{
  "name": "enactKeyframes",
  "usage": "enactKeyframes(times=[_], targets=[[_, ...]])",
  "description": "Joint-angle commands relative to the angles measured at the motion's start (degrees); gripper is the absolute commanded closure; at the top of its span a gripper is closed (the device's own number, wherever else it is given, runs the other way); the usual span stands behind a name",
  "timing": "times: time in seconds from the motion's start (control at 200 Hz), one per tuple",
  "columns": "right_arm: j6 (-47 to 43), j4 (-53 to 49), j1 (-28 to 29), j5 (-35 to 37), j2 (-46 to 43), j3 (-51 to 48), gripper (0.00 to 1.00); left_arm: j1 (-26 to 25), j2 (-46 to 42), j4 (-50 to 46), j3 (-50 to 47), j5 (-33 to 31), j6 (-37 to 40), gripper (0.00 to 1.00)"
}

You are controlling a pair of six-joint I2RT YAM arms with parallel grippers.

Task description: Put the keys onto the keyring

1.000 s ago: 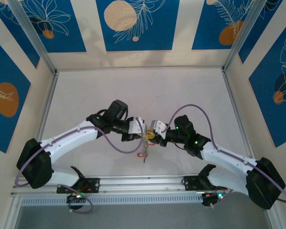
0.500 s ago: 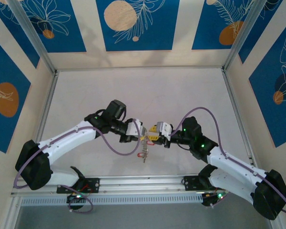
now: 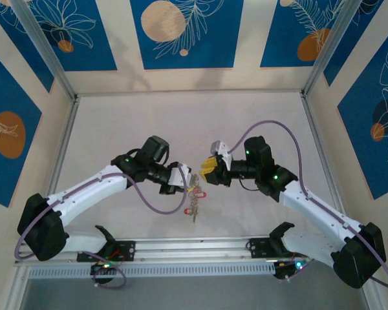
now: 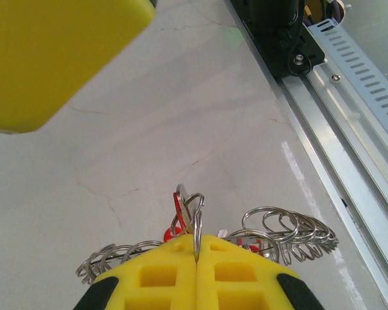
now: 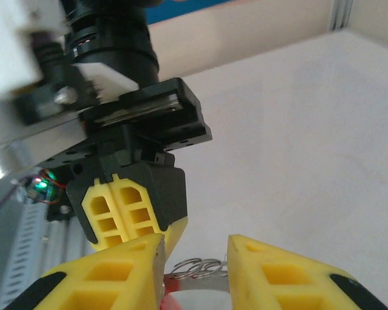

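The left gripper (image 3: 188,181) was clenched on the keyring (image 3: 194,205) and held it above the surface (image 3: 246,123), close to the middle. In the left wrist view, the yellow fingertips of the left gripper (image 4: 197,248) were pressed together on a thin wire loop. The beaded coil of the keyring (image 4: 291,229) came out on both sides of them. The red heads of the keys (image 4: 178,214) sat just beside that loop, touching the bunch. In the top view the bunch hung down from the fingers, with the keys (image 3: 198,192) partway down it.

The right gripper (image 3: 208,169) faced the left one, near it but apart from the ring. In the right wrist view the jaws of the right gripper (image 5: 194,258) stood parted and grasped nothing. A piece of the coil (image 5: 197,265) showed through the gap, and the closed left gripper (image 5: 123,226) was behind it.
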Motion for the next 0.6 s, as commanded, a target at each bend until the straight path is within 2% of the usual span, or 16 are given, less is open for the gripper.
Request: enactKeyframes(times=[0.0, 0.265, 0.455, 0.595], targets=[[6.28, -13.0, -0.25, -5.11, 1.83, 2.7, 0.68, 0.12, -1.55, -0.24, -0.27, 1.67, 2.25, 1.0], [7.47, -15.93, -0.34, -10.12, 8.49, 4.43, 0.69, 0.12, -1.89, 0.57, -0.53, 2.39, 1.67, 1.0], [4.96, -11.85, 1.03, -9.78, 6.15, 0.73, 0.74, 0.21, -2.85, 3.35, -1.75, 3.79, -0.16, 1.0], [3.81, -9.23, 2.25, -7.49, 4.66, -1.13, 0.68, 0.25, -2.57, 3.12, -1.38, 4.39, -0.57, 1.0]])
